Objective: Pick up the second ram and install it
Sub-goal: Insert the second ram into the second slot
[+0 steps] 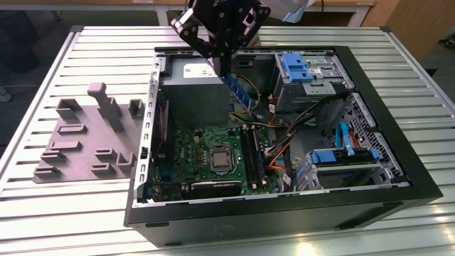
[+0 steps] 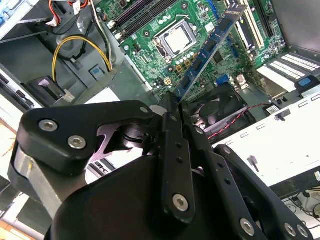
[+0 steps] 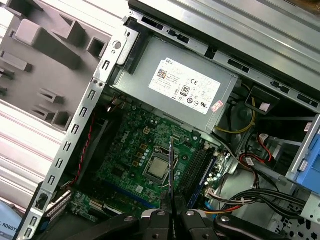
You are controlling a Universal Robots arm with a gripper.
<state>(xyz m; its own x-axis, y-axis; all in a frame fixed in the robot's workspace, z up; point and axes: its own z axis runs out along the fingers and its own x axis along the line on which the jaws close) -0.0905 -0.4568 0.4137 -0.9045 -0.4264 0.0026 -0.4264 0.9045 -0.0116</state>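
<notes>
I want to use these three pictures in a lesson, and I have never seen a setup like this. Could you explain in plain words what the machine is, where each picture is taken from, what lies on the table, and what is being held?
The black claw is the gripper at the end of a robot arm. The exterior view comes from a camera off the arm, looking down on a slatted metal table. On the table lies an open computer case, its green motherboard showing, and, to the exterior view's left, a grey holder block. Both wrist views come from cameras riding on the arm, looking past the fingers into the case. The gripper is shut on the second ram, a thin blue-green memory stick, holding it above the motherboard, not yet seated in a slot.
</notes>
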